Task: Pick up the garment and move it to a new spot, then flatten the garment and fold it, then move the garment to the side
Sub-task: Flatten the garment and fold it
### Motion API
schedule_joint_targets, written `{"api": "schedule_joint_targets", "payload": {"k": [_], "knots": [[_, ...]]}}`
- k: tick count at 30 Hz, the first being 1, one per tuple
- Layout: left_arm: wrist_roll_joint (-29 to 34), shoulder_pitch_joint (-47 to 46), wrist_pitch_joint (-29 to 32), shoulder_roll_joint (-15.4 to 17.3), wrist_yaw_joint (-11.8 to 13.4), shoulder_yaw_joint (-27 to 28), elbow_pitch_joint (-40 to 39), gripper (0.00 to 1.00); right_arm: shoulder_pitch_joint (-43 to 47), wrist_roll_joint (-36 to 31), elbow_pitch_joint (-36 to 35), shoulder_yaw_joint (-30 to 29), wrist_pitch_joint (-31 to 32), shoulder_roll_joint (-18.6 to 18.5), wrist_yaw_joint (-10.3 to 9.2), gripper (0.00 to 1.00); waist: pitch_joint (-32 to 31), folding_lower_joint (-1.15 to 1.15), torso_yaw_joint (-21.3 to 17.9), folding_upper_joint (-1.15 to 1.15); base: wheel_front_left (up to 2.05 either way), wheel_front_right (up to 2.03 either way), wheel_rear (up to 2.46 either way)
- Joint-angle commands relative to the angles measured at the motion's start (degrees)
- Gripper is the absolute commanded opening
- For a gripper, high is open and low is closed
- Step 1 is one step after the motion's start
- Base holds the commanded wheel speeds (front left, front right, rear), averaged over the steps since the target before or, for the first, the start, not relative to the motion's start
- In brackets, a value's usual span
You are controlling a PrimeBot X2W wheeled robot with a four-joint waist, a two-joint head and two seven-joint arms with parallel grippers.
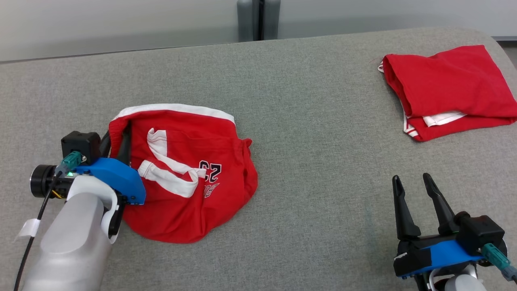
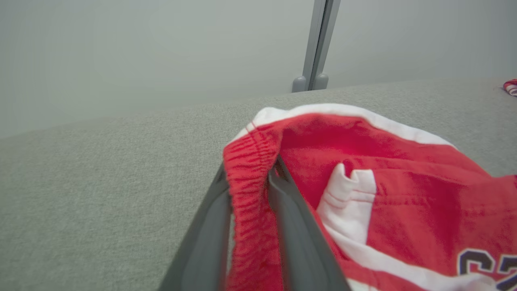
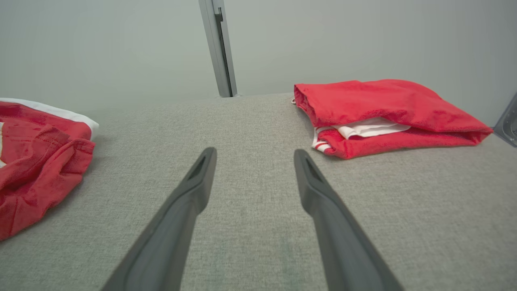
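grey fabric surface (image 1: 315,161) carries crumpled garment (image 1: 190,190), folded garment (image 1: 448,89); pale wall (image 1: 121,24) behind.

Soft, even light is coming from overhead in all three views, keeping the grey table (image 1: 315,121) bright and evenly lit. The red garment (image 1: 194,182) is throwing just a thin, faint shadow along its near edge, and the folded garment (image 1: 448,93) is doing the same. Close to the lens, the left gripper (image 2: 250,167) and right gripper (image 3: 254,157) are showing soft and out of focus. The wall (image 2: 141,48) is looking hazy, and the post (image 2: 319,44) is leaning with the wide-angle distortion
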Motion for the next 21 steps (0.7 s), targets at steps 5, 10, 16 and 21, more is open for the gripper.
{"api": "schedule_joint_targets", "payload": {"k": [5, 10, 16, 21], "knots": [[1.9, 1.6, -0.3, -0.1, 1.4, 2.6, -4.9, 1.0, 0.5, 0.4, -0.2, -0.7, -0.2, -0.1, 0.02, 1.0, -0.5, -0.01, 0.9, 0.0, 0.0, 0.0, 0.0], [4.2, 7.7, -0.3, -0.7, 1.7, 5.4, -13.7, 1.0, 1.0, 0.6, -0.1, -1.0, -0.2, -0.1, 0.02, 1.0, -2.1, -0.01, 2.6, 0.0, 0.0, 0.0, 0.0], [3.9, 12.2, -0.3, -1.3, -0.6, 3.3, -17.6, 1.0, 1.2, 0.6, 0.2, -0.3, -0.2, -0.1, 0.01, 1.0, -3.3, -0.01, 4.3, 0.0, 0.0, 0.0, 0.0], [0.9, 11.0, 0.1, -1.0, -1.1, -1.5, -15.9, 1.0, 0.7, 0.5, 0.4, 0.4, -0.2, -0.1, 0.02, 1.0, -3.2, -0.01, 4.2, 0.0, 0.0, 0.0, 0.0]]}}
